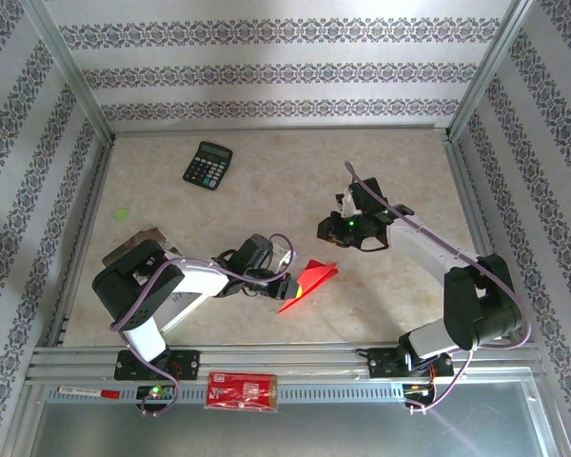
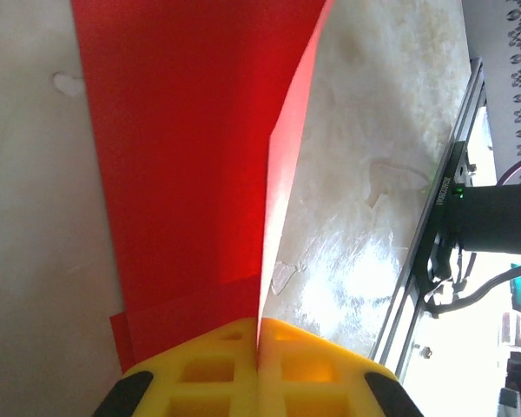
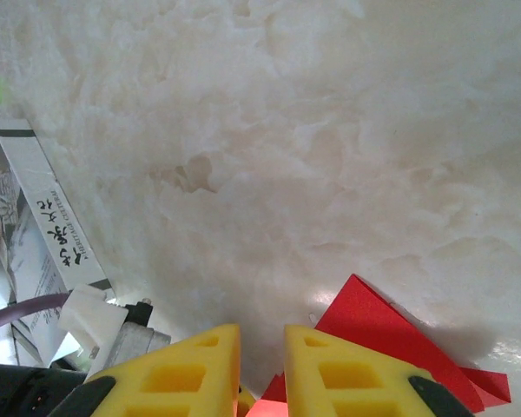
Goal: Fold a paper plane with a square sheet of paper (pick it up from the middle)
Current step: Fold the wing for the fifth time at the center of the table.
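The square sheet of paper (image 1: 311,282), bright red, lies folded into a pointed wedge at the table's centre front. My left gripper (image 1: 284,283) is shut on its left end. In the left wrist view the yellow jaws (image 2: 259,326) meet on a thin upright fold of the red paper (image 2: 182,156), which stretches away from them over the table. My right gripper (image 1: 325,228) hovers just behind and right of the paper. Its yellow jaws (image 3: 262,334) stand a little apart with nothing between them, and a corner of the red paper (image 3: 391,334) lies to their lower right.
A black calculator (image 1: 207,165) lies at the back left, with a small green dot (image 1: 122,213) on the table nearer the left wall. A white printed booklet (image 3: 43,217) lies by the left arm. A red printed packet (image 1: 243,391) rests on the front rail.
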`<control>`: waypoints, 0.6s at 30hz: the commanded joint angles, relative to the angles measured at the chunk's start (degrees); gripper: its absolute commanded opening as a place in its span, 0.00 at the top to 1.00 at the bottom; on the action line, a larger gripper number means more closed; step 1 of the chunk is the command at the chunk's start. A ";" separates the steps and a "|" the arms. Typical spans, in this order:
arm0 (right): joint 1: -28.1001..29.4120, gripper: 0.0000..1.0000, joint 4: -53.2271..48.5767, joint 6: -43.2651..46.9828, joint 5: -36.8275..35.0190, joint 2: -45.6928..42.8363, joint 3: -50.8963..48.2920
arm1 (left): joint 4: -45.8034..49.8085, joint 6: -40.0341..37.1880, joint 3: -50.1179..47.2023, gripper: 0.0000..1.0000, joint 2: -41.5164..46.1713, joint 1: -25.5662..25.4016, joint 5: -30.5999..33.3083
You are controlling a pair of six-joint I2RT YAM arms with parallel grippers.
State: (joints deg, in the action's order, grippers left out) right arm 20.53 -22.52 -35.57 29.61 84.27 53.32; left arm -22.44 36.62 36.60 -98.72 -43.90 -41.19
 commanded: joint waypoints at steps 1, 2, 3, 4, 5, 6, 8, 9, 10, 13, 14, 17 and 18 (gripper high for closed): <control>0.99 0.79 -0.30 0.97 0.63 0.92 -0.88 | -6.30 4.03 -1.43 1.00 -1.73 1.14 -2.98; 1.22 0.79 -0.24 0.98 0.72 1.08 -1.01 | -7.68 4.87 -1.74 1.00 -2.27 1.31 -3.42; 1.38 0.79 -0.16 0.94 0.80 1.19 -1.09 | -8.60 5.68 -1.96 1.00 -2.72 1.47 -3.64; 1.64 0.79 0.01 0.82 0.89 1.42 -1.09 | -9.70 6.50 -2.37 1.00 -3.18 1.70 -3.92; 1.94 0.79 0.06 0.75 0.93 1.60 -1.05 | -10.35 7.12 -2.66 1.00 -3.53 1.94 -4.13; 2.21 0.79 0.03 0.62 1.02 1.85 -1.03 | -10.65 7.44 -2.88 1.00 -3.79 2.05 -4.08; 2.90 0.79 0.33 0.43 1.24 2.23 -0.96 | -10.65 7.83 -3.09 1.00 -4.18 2.28 -4.16; 3.14 0.79 0.38 0.31 1.31 2.46 -0.99 | -10.54 8.02 -3.12 1.00 -4.37 2.33 -4.11; 3.60 0.79 0.50 0.19 1.32 2.60 -0.97 | -10.57 8.21 -3.33 1.00 -4.53 2.45 -4.03; 4.58 0.79 0.89 -0.03 1.51 2.58 -1.57 | -10.65 9.06 -3.73 1.00 -4.98 2.76 -3.64; 4.94 0.79 1.30 -0.16 1.66 2.42 -1.92 | -11.00 9.54 -4.01 1.00 -5.21 2.92 -3.55; 5.85 0.81 2.57 -0.29 2.29 1.72 -3.53 | -11.14 10.34 -4.25 1.00 -5.86 3.25 -3.39; 6.15 0.82 3.17 -0.36 2.57 1.43 -4.27 | -10.97 10.61 -4.46 1.00 -5.96 3.37 -3.14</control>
State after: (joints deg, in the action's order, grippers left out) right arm 25.78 -20.75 -35.77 30.76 86.41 51.13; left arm -32.42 45.71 33.41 -103.18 -41.50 -45.06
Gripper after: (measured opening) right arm 0.186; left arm 0.044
